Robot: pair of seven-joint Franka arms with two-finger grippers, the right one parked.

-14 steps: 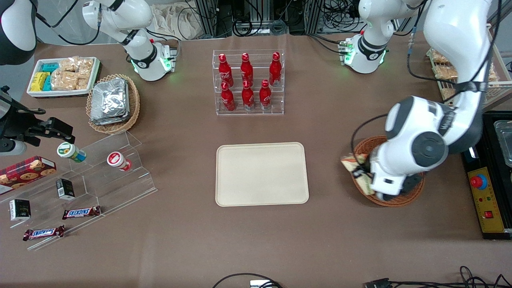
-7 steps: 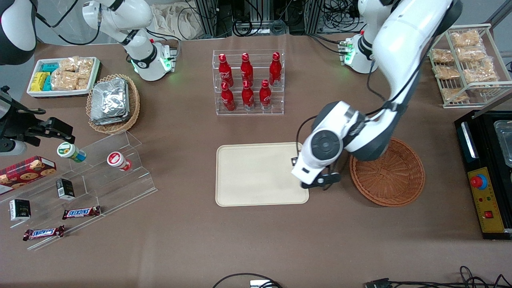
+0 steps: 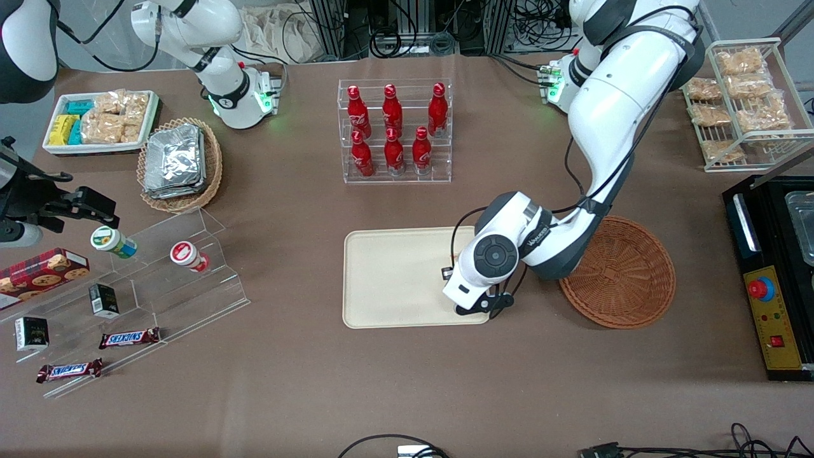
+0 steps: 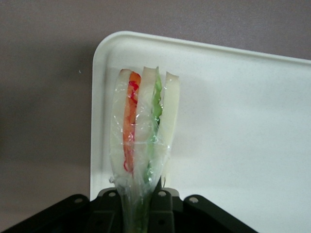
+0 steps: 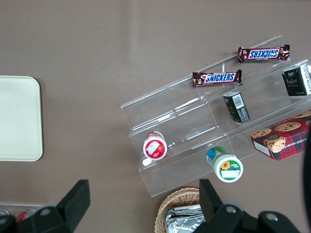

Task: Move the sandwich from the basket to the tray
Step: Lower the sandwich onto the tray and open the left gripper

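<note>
My left gripper [image 4: 140, 196] is shut on the sandwich [image 4: 143, 131], a plastic-wrapped wedge of pale bread with orange-red, white and green layers. It holds the wedge just above a corner of the cream-beige tray [image 4: 243, 126]. In the front view the gripper [image 3: 474, 305] is low over the tray [image 3: 394, 280], at the corner nearest the front camera and the reddish-brown wicker basket [image 3: 620, 273]. The arm hides the sandwich in that view. No sandwich shows in the basket.
A clear rack of red bottles [image 3: 394, 130] stands farther from the camera than the tray. A tan basket of foil packets [image 3: 178, 162], a white snack tray [image 3: 102, 121] and an acrylic stepped stand [image 3: 146, 280] lie toward the parked arm's end. A wire rack [image 3: 741, 102] and a black box [image 3: 772, 280] lie at the working arm's end.
The gripper lifted the sandwich out of the basket, carried it sideways to the tray and has come down lower over the tray's near corner. The basket now shows no sandwich.
</note>
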